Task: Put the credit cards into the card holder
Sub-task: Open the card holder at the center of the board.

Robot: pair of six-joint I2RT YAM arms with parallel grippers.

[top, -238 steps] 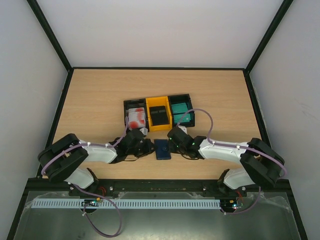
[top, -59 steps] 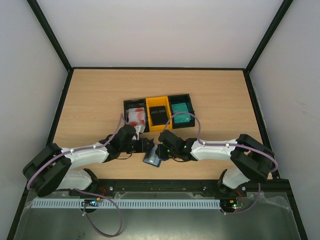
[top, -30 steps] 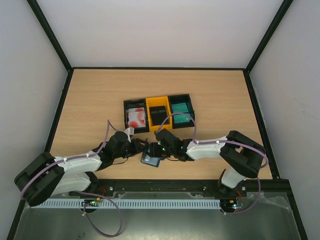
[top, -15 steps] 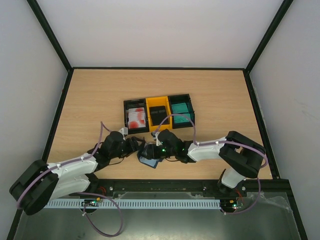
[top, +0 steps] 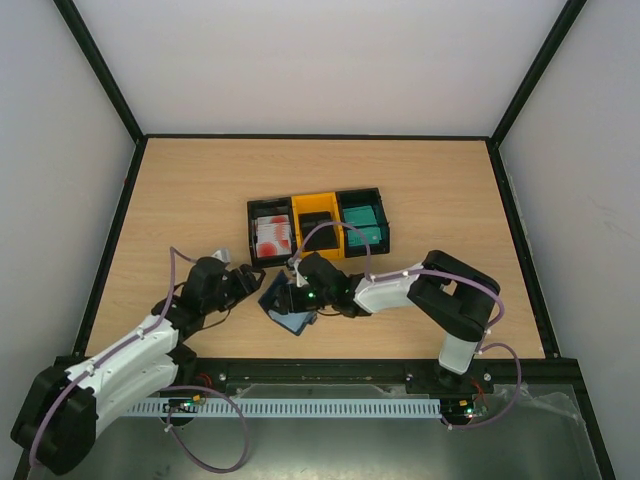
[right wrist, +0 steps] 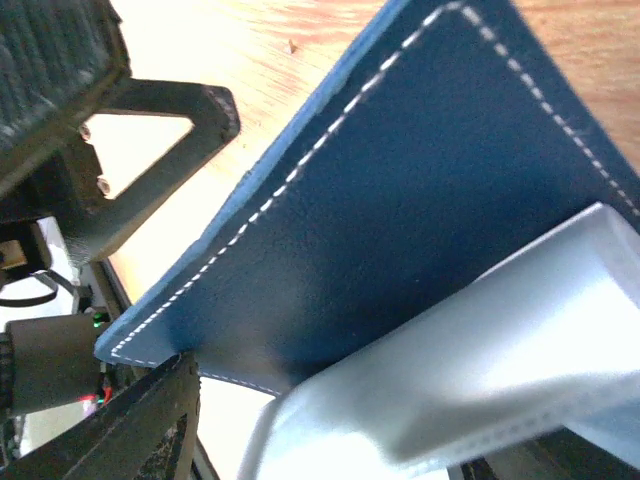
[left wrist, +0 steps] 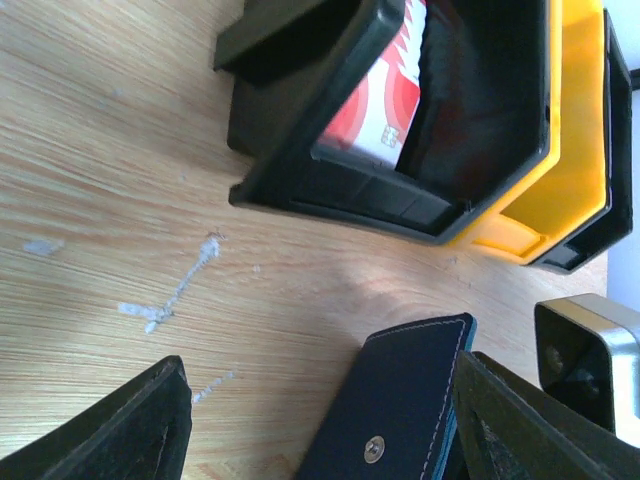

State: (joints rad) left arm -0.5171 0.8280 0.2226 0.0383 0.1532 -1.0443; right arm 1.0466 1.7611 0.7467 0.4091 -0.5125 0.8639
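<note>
A: Start nearest. Where is the card holder?
B: The card holder (top: 285,318) is on the tabletop (top: 200,200) at the near middle. It is partly unfolded and tipped up, with the navy flap on its left and the lighter blue inside showing at its near edge.
A: And the right tool?
B: The right tool (top: 297,296) is right against it, on the far-right side. In the right wrist view the navy flap and pale lining fill the gap between the fingers (right wrist: 150,425), which stand far apart. I cannot tell whether they press on the card holder or only flank it.
A: The left tool?
B: The left tool (top: 243,279) is just left of the card holder, apart from it. Its fingers (left wrist: 120,430) are spread wide with nothing pinched. The flap's snap (left wrist: 375,449) shows just ahead of them.
A: The credit cards?
B: Farther back, in three bins set side by side. The white cards with red blotches (top: 271,236) are in the left black bin (top: 253,215), the black cards (top: 318,230) in the yellow bin (top: 297,225), and the teal cards (top: 362,216) in the right black bin (top: 360,191)
</note>
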